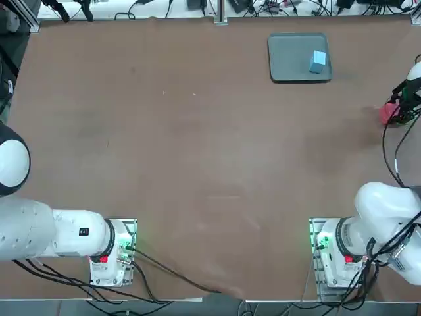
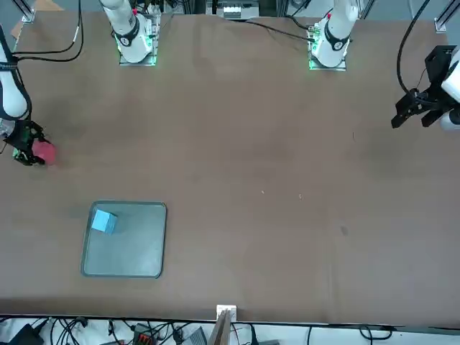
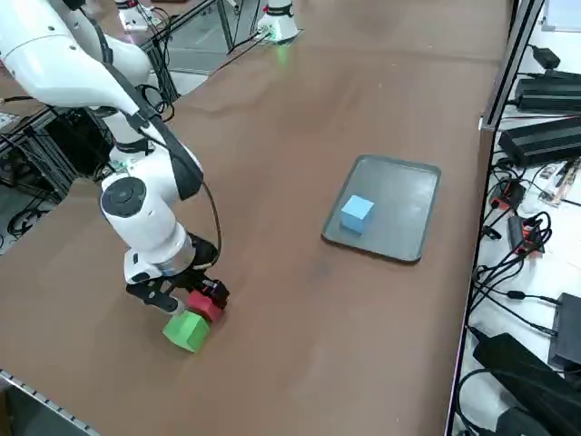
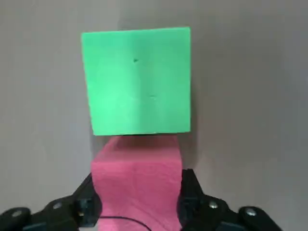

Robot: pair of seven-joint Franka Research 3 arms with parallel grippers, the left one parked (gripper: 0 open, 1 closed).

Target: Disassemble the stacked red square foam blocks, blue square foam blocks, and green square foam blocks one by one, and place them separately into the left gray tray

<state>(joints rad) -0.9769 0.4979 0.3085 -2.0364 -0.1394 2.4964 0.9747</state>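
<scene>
I saw my right gripper low at the tabletop edge, fingers clamped on the red block, which touched the green block. The blue block lay in the gray tray, well apart.

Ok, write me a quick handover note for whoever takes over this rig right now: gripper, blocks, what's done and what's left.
Right gripper: low at the table's right edge, fingers closed on the red block.
Green block: on the table, right against the red one, not gripped.
Blue block: already in the gray tray.
Done: blue placed.
Left: carry red to the tray, set it apart from blue, then fetch green.
</scene>
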